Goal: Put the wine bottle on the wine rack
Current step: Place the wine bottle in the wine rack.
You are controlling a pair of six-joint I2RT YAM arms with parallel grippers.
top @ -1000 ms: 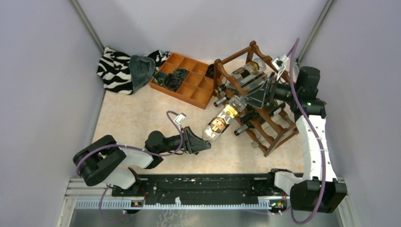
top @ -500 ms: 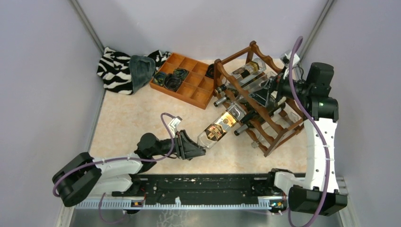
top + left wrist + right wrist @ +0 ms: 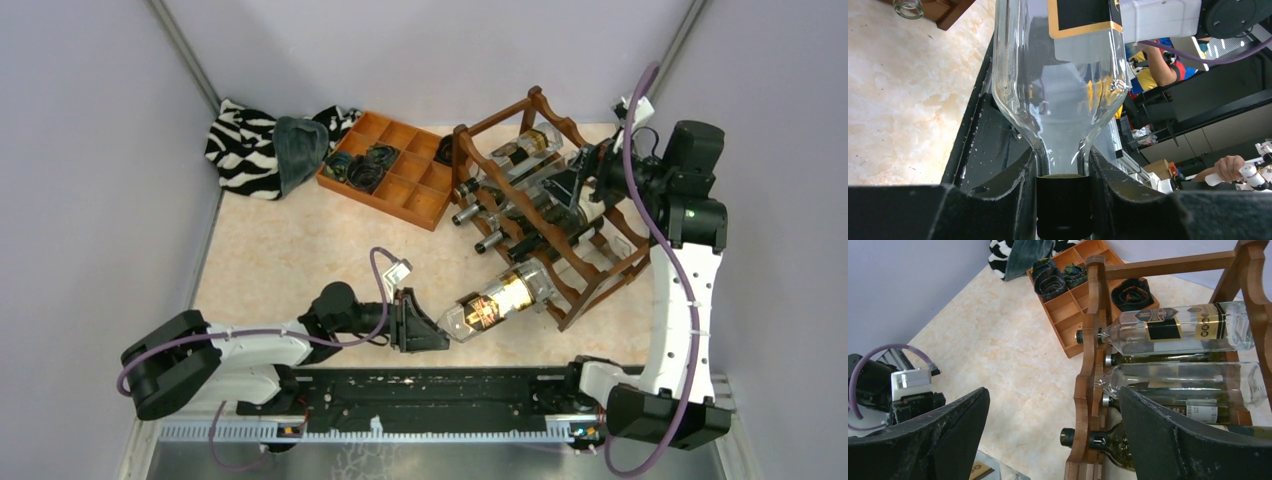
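Observation:
The wine bottle [image 3: 503,298] is clear glass with a black and gold label. It lies nearly level, with its base at the near lower corner of the wine rack [image 3: 556,232]. My left gripper [image 3: 428,333] is shut on its black-capped neck; in the left wrist view the cap sits between the fingers [image 3: 1009,200] and the wine bottle [image 3: 1063,95] runs away from the left gripper [image 3: 1064,200]. The reddish-brown wine rack [image 3: 1092,345] holds several bottles [image 3: 1188,330]. My right gripper [image 3: 572,190] hangs open over the rack's top, and the right gripper [image 3: 1053,435] holds nothing.
An orange-brown compartment tray [image 3: 418,198] with dark rolled items lies left of the rack, and a zebra-striped cloth [image 3: 245,145] is in the far left corner. Grey walls close in both sides. The black arm rail [image 3: 430,392] runs along the near edge.
The left arm has carried the bottle toward the near side, from the rack's middle front to its near lower corner. The right arm has drawn back and up a little, still open.

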